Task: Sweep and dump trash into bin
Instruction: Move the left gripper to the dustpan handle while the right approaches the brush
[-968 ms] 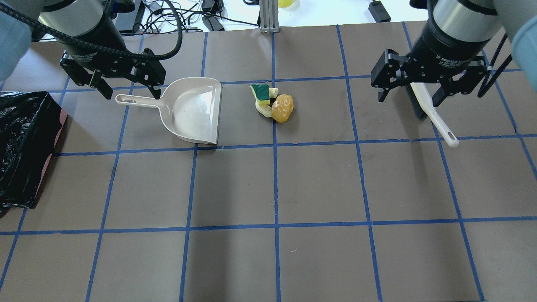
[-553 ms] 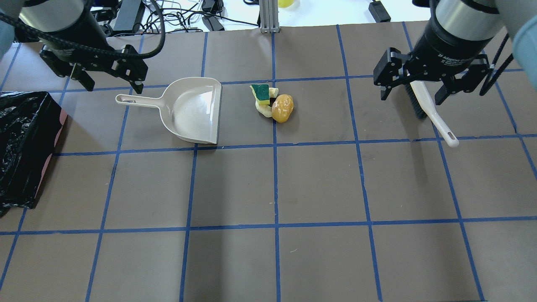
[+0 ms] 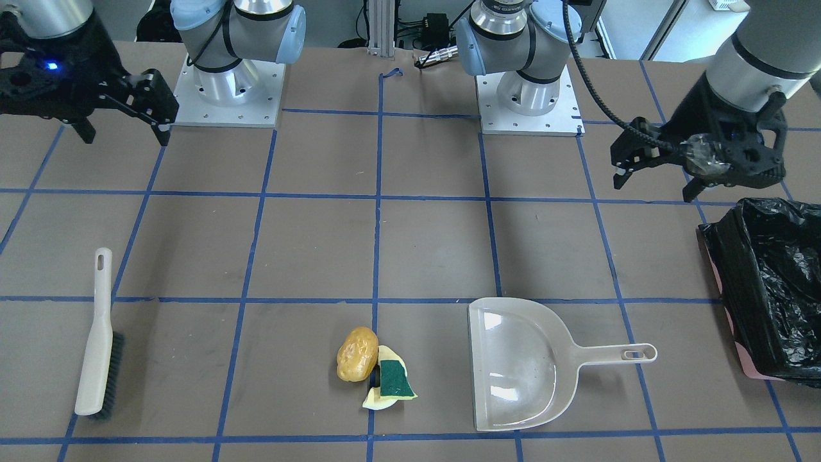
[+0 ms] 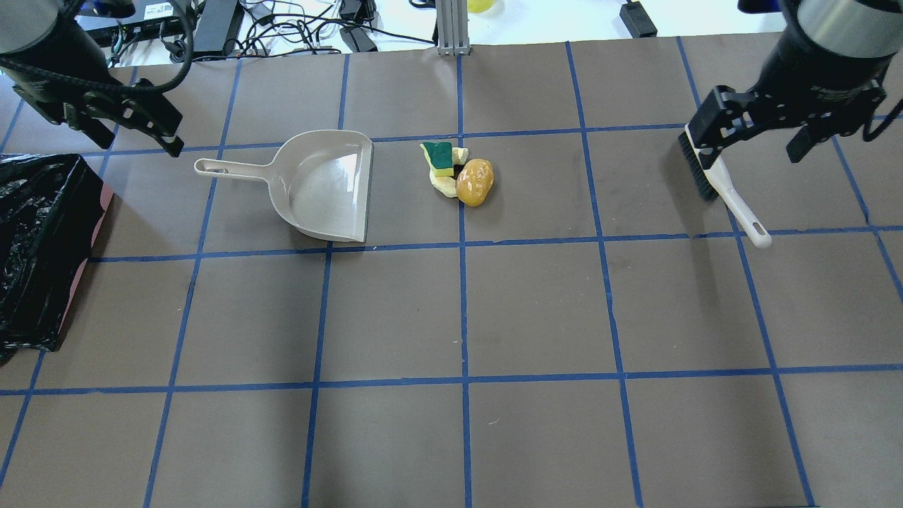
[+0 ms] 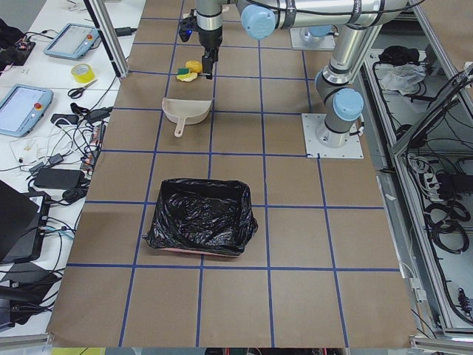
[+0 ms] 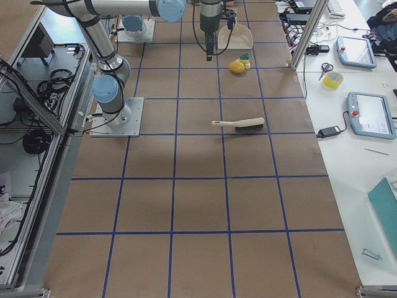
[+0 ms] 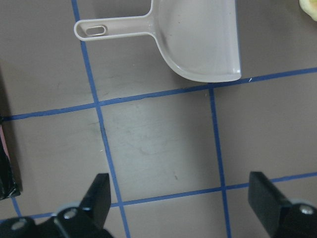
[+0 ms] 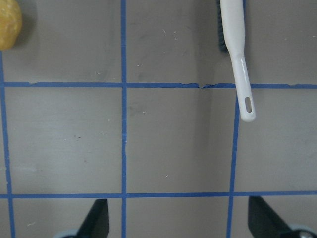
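Between the beige dustpan (image 4: 321, 185) and the hand brush (image 4: 728, 192), the trash (image 4: 460, 173) lies in a small pile on the table (image 4: 536, 310), touching neither. Left gripper (image 3: 654, 188) hangs raised beside the black-lined bin (image 4: 42, 233), jaws apart and empty. Right gripper (image 3: 125, 136) hangs raised on the brush side, jaws apart and empty.

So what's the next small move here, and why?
Probably lower the right tool onto the brush handle. It and the left tool are open and empty, while the brush, dustpan and trash all lie untouched on the table.
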